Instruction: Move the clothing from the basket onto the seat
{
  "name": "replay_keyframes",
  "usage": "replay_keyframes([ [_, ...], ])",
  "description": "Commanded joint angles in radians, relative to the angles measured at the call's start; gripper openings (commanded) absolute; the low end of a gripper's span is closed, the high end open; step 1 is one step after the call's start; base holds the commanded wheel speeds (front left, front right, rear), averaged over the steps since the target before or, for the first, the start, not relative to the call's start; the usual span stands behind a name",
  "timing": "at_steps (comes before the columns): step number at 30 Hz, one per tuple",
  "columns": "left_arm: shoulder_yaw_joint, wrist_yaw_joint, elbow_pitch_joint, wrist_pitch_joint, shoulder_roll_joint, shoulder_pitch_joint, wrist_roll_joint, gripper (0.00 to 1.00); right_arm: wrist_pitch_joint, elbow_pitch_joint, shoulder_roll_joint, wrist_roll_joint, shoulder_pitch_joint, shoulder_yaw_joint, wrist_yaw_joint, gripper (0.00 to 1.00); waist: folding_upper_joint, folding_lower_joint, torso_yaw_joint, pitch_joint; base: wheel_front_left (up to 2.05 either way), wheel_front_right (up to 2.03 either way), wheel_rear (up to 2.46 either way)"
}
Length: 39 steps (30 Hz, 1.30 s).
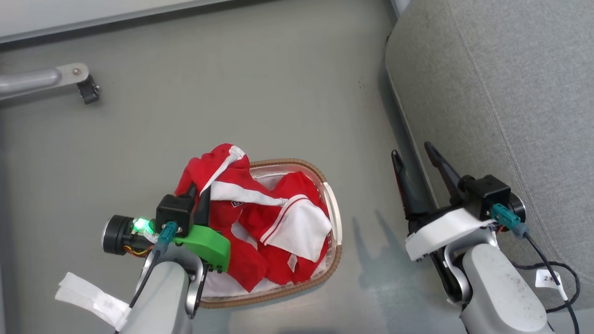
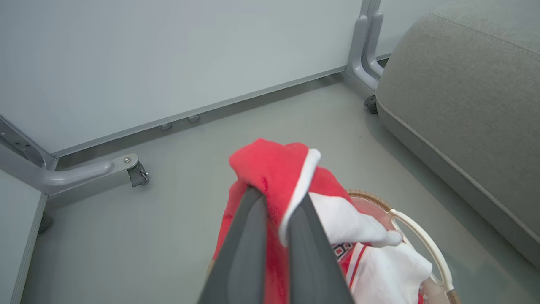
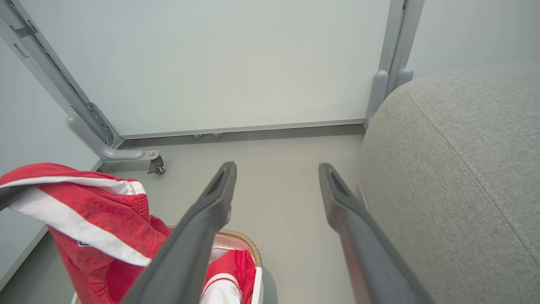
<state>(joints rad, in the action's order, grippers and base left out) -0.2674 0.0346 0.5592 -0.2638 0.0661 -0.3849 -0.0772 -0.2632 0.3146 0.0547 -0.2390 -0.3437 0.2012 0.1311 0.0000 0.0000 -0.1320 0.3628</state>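
Grey, smooth, matt flooring (image 1: 260, 93) covers the work area. Pale flat partition panels (image 3: 236, 63) close off the far side. They stand on rounded grey metal feet (image 1: 46, 80), and one foot carries a small black caster (image 1: 88, 90).

The large grey fabric-upholstered seat (image 1: 510, 83) occupies the right side of the head view. It has a coarse weave, a rounded corner and stitched seams.

The oval cream-white plastic laundry basket (image 1: 297, 163), with a brown woven-look rim, stands on the floor. It is near the seat but apart from it. A plain white sheet (image 1: 222, 285) lines the basket.

The clothing (image 1: 278, 218), soft red sports garments with white trim and panels, lies heaped in the basket. One garment has a fold raised above the far left rim, and the rest of that garment trails down into the heap.

The left gripper (image 2: 276, 196) has its two long dark fingers closed on that raised fold. The red fabric and its white edge band drape over the fingertips.

The right gripper (image 1: 411, 149) has its jaws spread wide and holds nothing. It is positioned over the floor between basket and seat, just beside the seat's edge.
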Motion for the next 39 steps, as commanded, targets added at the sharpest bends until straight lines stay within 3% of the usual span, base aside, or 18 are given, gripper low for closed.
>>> replay_keyframes([
  [1, 0.0, 0.007, -0.027, -0.001, -0.006, 0.023, -0.01, 0.0, -0.002, 0.007, 0.01, 0.002, 0.025, -0.003, -0.001, 1.0, 0.0, 0.0, 0.06, -0.08, 0.0, 0.0, 0.0],
  [14, -0.019, 0.052, -0.278, -0.001, -0.014, -0.007, -0.043, 0.0, -0.002, 0.032, 0.016, 0.007, 0.086, 0.001, -0.001, 1.0, 0.0, 0.0, 0.093, -0.174, 0.0, 0.0, 0.0],
  [31, -0.105, 0.034, -0.473, -0.001, -0.014, -0.065, -0.132, 0.0, -0.002, 0.052, 0.011, -0.001, 0.128, 0.029, -0.001, 1.0, 0.0, 0.0, 0.083, -0.221, 0.0, 0.0, 0.0],
  [35, -0.115, 0.026, -0.478, -0.001, -0.014, -0.056, -0.141, 0.0, -0.002, 0.023, 0.013, -0.003, 0.115, 0.073, -0.001, 1.0, 0.0, 0.0, 0.085, -0.221, 0.0, 0.0, 0.0],
  [39, -0.125, 0.018, -0.478, -0.001, -0.014, -0.05, -0.146, 0.0, -0.002, -0.014, 0.019, -0.024, 0.09, 0.179, -0.001, 1.0, 0.0, 0.0, 0.09, -0.22, 0.0, 0.0, 0.0],
])
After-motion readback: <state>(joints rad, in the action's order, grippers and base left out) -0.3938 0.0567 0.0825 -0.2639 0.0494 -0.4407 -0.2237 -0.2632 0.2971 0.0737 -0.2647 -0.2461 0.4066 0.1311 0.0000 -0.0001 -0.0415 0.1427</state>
